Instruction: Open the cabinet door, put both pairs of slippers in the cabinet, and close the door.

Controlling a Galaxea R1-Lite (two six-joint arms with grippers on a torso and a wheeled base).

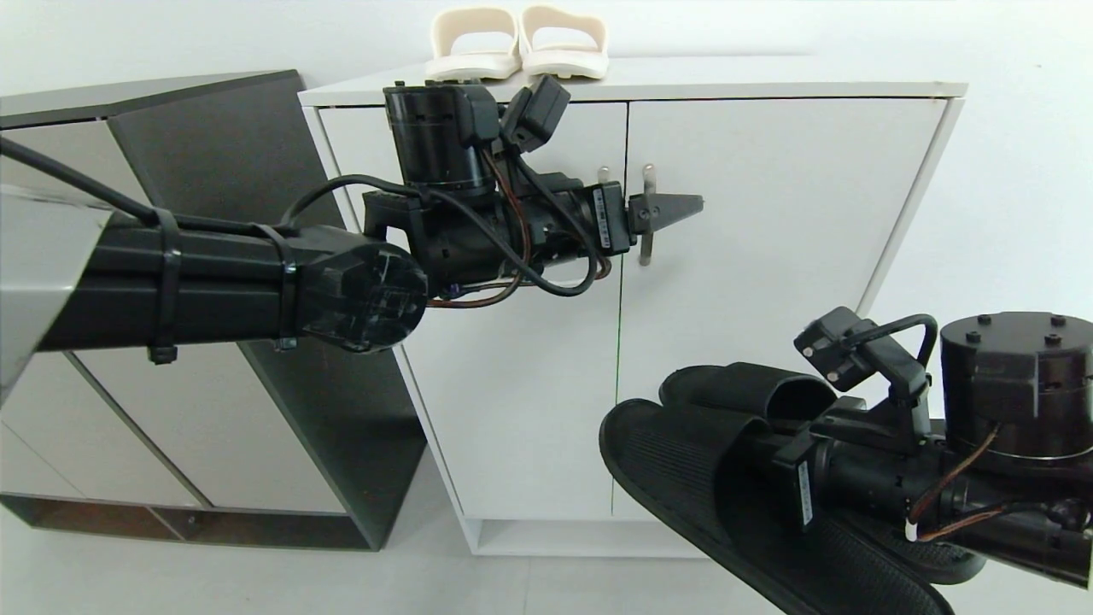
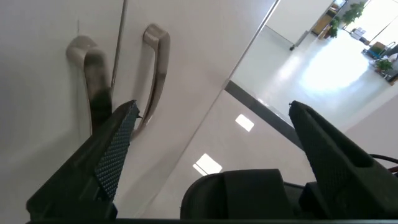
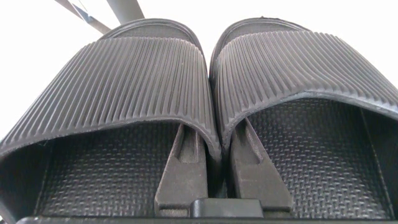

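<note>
The cabinet door [image 1: 768, 282] is shut, and the left gripper [image 1: 683, 205] is positioned at its handle [image 1: 648, 213] with the jaws apart. The black slippers [image 1: 683, 453] are clamped by the right gripper [image 3: 214, 174] low before that door. The swinging door could be blocked by them, or the handle missed if poorly straddled.

1. My head camera sits up high. It looks forward and down at the front of the white cabinet [image 1: 768, 256] from a little way back.
2. My left wrist camera looks out along the left claw [image 2: 211, 124]. It is very near the two door handles [image 2: 158, 68].
3. My right wrist camera looks along the right claw [image 3: 217, 168], right up against the black slippers [image 3: 137, 81].
4. The head camera also sees those handles and those slippers.
</note>
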